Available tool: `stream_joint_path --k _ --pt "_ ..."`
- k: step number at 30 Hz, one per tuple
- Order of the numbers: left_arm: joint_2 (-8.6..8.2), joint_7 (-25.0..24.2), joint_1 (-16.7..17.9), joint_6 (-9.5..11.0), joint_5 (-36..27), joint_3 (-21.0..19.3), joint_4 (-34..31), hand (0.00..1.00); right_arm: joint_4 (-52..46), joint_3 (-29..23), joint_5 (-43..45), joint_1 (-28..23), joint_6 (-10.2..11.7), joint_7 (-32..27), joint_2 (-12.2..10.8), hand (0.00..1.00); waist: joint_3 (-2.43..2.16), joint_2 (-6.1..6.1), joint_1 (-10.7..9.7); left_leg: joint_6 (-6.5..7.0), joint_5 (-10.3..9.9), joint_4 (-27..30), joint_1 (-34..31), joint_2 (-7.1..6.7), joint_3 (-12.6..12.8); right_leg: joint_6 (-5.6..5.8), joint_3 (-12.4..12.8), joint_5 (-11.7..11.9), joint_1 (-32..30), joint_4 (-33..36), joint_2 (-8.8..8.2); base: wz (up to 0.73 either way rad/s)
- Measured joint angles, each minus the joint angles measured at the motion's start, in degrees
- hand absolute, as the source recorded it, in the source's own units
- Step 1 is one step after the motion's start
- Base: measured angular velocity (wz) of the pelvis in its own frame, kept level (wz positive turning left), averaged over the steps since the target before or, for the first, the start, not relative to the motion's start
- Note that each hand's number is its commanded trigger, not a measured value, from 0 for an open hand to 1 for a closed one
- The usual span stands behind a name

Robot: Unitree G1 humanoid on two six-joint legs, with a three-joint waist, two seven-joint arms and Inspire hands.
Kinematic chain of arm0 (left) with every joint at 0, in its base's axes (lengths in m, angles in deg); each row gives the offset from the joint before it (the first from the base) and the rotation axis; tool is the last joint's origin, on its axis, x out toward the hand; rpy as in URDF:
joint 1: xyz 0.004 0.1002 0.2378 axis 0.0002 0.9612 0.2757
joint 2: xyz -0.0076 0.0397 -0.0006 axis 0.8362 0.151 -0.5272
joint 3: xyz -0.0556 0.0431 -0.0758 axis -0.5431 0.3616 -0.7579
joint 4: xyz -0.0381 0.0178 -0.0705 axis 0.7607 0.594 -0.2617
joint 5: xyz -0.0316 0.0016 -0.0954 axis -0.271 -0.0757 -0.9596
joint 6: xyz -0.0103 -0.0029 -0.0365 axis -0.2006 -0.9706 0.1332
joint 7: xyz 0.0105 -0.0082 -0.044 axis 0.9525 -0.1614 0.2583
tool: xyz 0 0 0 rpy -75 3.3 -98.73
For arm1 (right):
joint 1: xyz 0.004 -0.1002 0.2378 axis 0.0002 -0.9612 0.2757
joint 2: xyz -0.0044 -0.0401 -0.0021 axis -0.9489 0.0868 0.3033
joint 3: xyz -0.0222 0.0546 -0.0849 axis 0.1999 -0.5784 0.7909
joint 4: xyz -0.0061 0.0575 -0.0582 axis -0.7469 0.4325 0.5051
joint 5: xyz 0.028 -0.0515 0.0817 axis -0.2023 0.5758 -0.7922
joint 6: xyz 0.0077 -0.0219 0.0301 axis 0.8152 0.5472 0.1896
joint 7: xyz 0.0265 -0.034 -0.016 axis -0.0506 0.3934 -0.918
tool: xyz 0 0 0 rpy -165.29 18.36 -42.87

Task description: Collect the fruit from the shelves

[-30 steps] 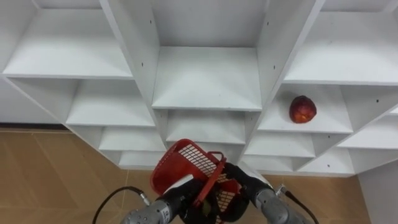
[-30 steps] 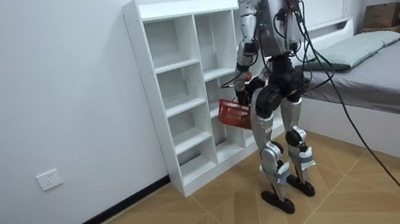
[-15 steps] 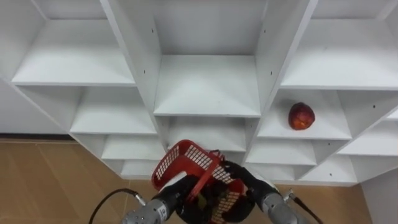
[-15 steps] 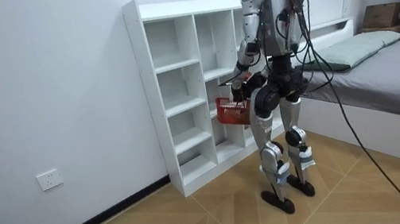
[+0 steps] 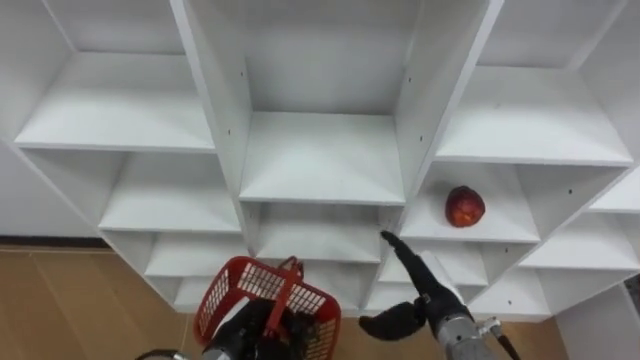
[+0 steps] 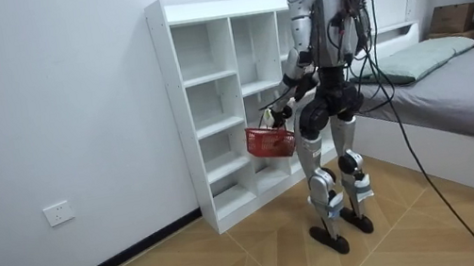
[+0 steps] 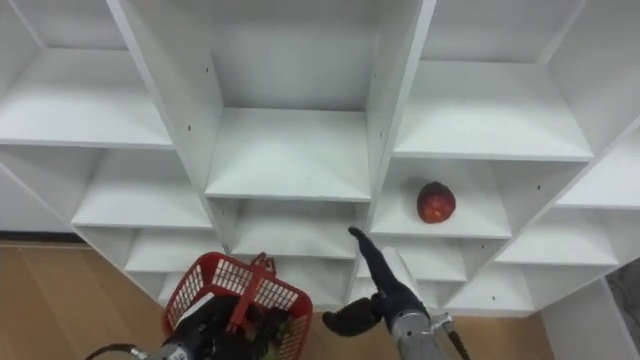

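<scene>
R hand (image 5: 425, 295) spread, prob. clear under fruit (image 5: 464, 206) shelf (image 5: 515, 205).

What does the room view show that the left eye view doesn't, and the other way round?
Room view: the whole robot standing before the closet, a bed behind it, and a wall socket low on the wall. Left eye view: a red fruit on a shelf in the right column. Both: the white closet, the red basket held by the left hand, and the open right hand stretched toward the shelves, apart from the fruit.
</scene>
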Motion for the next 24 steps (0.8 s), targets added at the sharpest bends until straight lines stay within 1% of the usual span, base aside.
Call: stream_joint_path --k 2,5,8,12,14,18,20,24 --pt "-0.03 0.3 0.4 0.0 0.0 -1.3 0.0 1.00 -1.5 -1.4 -1.6 -0.8 0.0 -1.1 0.0 0.00 0.12 0.21 -0.4 0.00 0.0 -0.1 0.3 0.04 0.3 0.00 0.7 0.0 0.1 0.0 0.06 -0.08" --pt "-0.13 0.5 1.0 -0.1 0.0 -2.6 -0.3 1.00 -2.3 -2.3 -2.1 -0.9 0.0 -1.9 -0.3 0.00 0.13 0.25 -1.2 -0.01 0.0 -0.4 0.8 0.05 0.6 0.00 0.9 0.0 0.3 0.0 0.09 -0.06" --pt "-0.10 0.7 1.1 -0.1 0.1 -3.2 -0.7 1.00 -3.0 -3.4 -3.2 -0.9 0.0 -2.8 -0.4 0.00 0.10 0.26 -1.5 -0.01 0.0 -0.6 1.1 0.05 0.8 0.01 1.0 0.0 0.4 0.1 0.09 -0.04" --pt "-0.19 1.4 1.1 -0.1 0.4 -3.5 -0.7 1.00 -5.5 -4.1 -4.8 -0.8 0.1 -4.0 -0.4 0.00 0.06 0.35 -1.9 -0.01 0.0 -0.6 1.4 0.08 1.1 0.01 1.0 0.0 0.6 0.1 0.10 -0.01" --pt "-0.22 1.7 1.2 -0.2 1.0 -3.8 -0.6 1.00 -7.0 -5.0 -5.3 -0.7 0.4 -4.9 -0.4 0.00 -0.04 0.54 -2.2 -0.01 0.0 -0.6 1.5 0.08 1.2 0.01 1.0 0.0 0.7 0.1 0.10 0.00" --pt "-0.25 1.8 1.6 -0.4 1.0 -3.8 -0.4 1.00 -7.1 -5.1 -5.8 -0.6 0.6 -6.8 -0.4 0.00 -0.06 0.97 -2.5 -0.01 0.0 -0.8 2.4 0.12 1.3 0.01 1.3 0.0 1.4 0.1 0.11 -0.01" --pt "-0.24 1.8 1.6 -0.6 1.0 -3.7 -0.4 1.00 -7.0 -5.1 -7.1 -0.5 0.6 -8.3 -0.5 0.00 -0.03 1.29 -2.7 -0.01 0.0 -0.8 2.4 0.12 1.3 0.01 1.5 0.0 1.4 0.1 0.14 -0.04" --pt "-0.24 1.7 1.7 -1.6 1.0 -3.7 -0.4 1.00 -6.3 -5.1 -8.6 -0.6 0.6 -11.0 -0.5 0.00 -0.03 1.27 -2.8 -0.01 0.0 -0.8 2.4 0.12 1.3 0.01 1.3 0.0 1.4 0.2 0.15 0.00"
